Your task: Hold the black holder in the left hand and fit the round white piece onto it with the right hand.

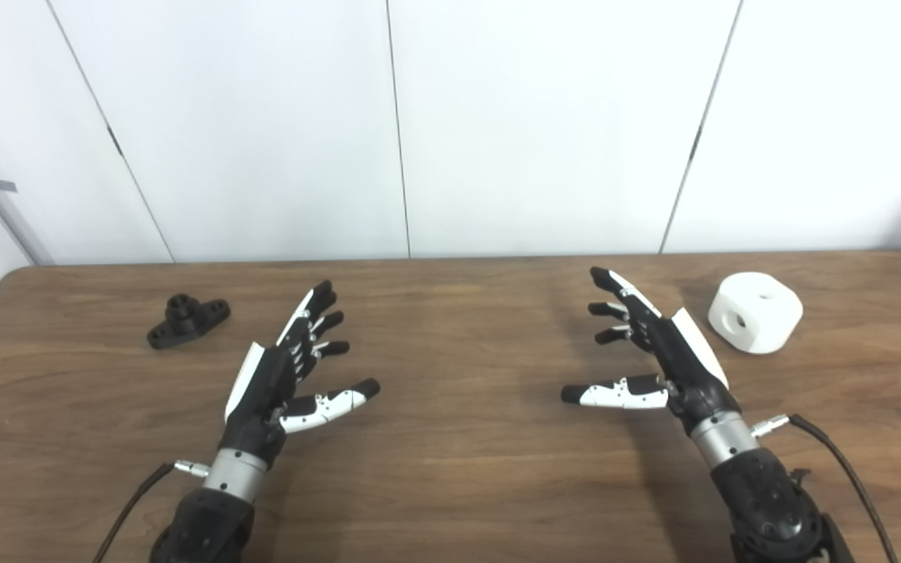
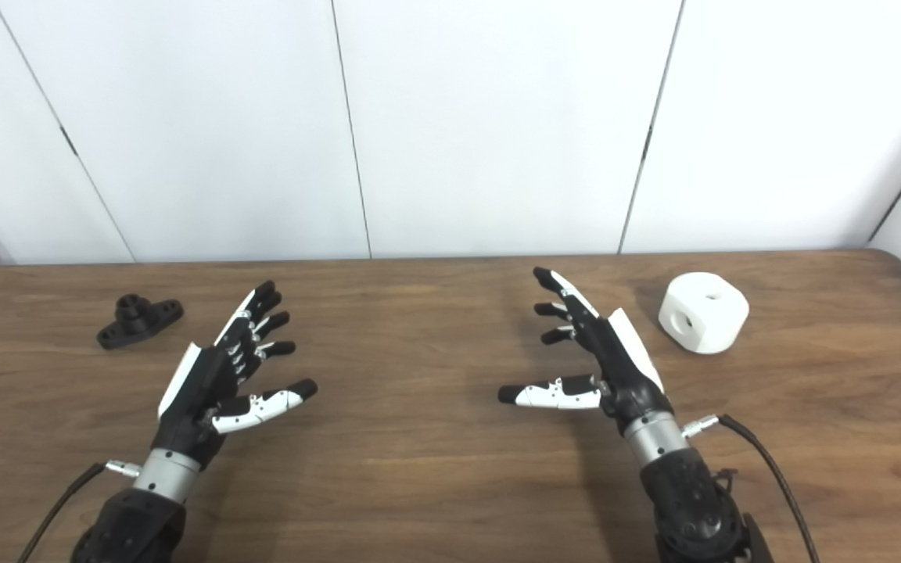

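I see the small black plastic holder (image 1: 188,320) lying flat on the brown wooden surface (image 1: 458,469), far left toward the back edge (a short round collar rising from its middle). The round white piece (image 1: 755,312), a chunky block with holes in its top and side, sits at the far right, well apart from the holder. My left hand (image 1: 286,371) hovers over the surface just right of the holder, fingers spread wide and holding nothing. My right hand (image 1: 654,352) mirrors it near the white piece, likewise splayed and empty, thumb pointing inward.
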You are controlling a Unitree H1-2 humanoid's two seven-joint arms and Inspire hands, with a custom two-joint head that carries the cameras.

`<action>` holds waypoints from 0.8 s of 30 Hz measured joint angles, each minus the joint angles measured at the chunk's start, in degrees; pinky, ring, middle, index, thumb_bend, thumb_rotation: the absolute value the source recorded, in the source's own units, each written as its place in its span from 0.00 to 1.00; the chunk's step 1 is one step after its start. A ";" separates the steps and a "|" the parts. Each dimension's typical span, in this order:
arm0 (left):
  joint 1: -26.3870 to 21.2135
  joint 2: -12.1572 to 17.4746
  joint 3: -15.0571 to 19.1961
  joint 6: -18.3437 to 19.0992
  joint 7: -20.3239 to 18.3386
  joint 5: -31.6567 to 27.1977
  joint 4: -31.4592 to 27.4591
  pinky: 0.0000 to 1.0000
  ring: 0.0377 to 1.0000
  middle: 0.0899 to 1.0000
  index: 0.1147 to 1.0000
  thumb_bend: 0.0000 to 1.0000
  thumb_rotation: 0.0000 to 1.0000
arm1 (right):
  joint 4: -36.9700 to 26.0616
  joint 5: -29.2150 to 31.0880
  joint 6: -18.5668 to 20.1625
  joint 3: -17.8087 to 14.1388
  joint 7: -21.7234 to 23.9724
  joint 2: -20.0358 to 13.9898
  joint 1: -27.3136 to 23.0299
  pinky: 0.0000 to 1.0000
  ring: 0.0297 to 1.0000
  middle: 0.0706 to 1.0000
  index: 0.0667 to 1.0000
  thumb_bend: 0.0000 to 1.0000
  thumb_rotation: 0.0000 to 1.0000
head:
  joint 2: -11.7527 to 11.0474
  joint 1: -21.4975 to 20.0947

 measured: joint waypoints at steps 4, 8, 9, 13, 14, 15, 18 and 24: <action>0.00 -0.23 0.03 -0.52 0.41 0.19 0.03 0.54 0.65 0.72 0.74 0.66 0.00 | 0.58 0.50 -1.30 -0.54 -0.42 0.22 0.00 0.50 0.63 0.75 0.71 0.77 0.05 | 0.00 0.35; -0.03 -0.52 0.06 -2.92 0.78 0.39 0.18 0.46 0.52 0.57 0.57 0.62 0.00 | 1.87 0.86 -4.81 -1.58 -2.63 1.21 -0.01 0.42 0.49 0.59 0.56 0.74 0.00 | -0.18 1.15; -0.04 -0.52 0.06 -3.27 0.83 0.40 0.32 0.48 0.52 0.56 0.55 0.62 0.00 | 2.19 0.88 -5.42 -1.58 -2.75 1.26 -0.05 0.40 0.48 0.59 0.56 0.74 0.00 | -0.18 1.23; -0.04 -0.48 0.11 -4.22 0.80 0.13 1.00 0.51 0.60 0.67 0.60 0.63 0.01 | 3.18 0.86 -6.21 -1.73 -2.90 1.27 -0.07 0.40 0.49 0.62 0.60 0.75 0.01 | -0.18 1.23; -0.04 -0.47 0.11 -4.22 0.70 0.00 1.01 0.54 0.65 0.72 0.64 0.66 0.06 | 3.11 0.85 -6.23 -1.74 -2.89 1.26 -0.07 0.42 0.52 0.65 0.63 0.75 0.04 | -0.09 1.15; -0.04 -0.45 0.10 -4.21 0.54 -0.13 1.01 0.58 0.70 0.77 0.69 0.69 0.12 | 3.03 0.81 -6.12 -1.72 -2.87 1.23 -0.07 0.44 0.54 0.68 0.66 0.75 0.06 | -0.09 1.15; -0.03 -0.29 0.05 -3.50 -0.08 -0.73 0.93 0.76 0.91 0.96 0.89 0.81 0.27 | 2.20 0.54 -4.72 -1.35 -2.07 0.88 -0.07 0.55 0.68 0.80 0.78 0.79 0.19 | -0.09 1.15; -0.02 0.22 -0.03 -1.81 -1.04 -1.72 0.39 0.87 1.00 1.00 1.00 0.93 0.31 | 0.78 0.53 -2.28 -0.83 0.31 -0.12 -0.06 0.68 0.83 0.92 0.89 0.90 0.32 | 0.00 1.15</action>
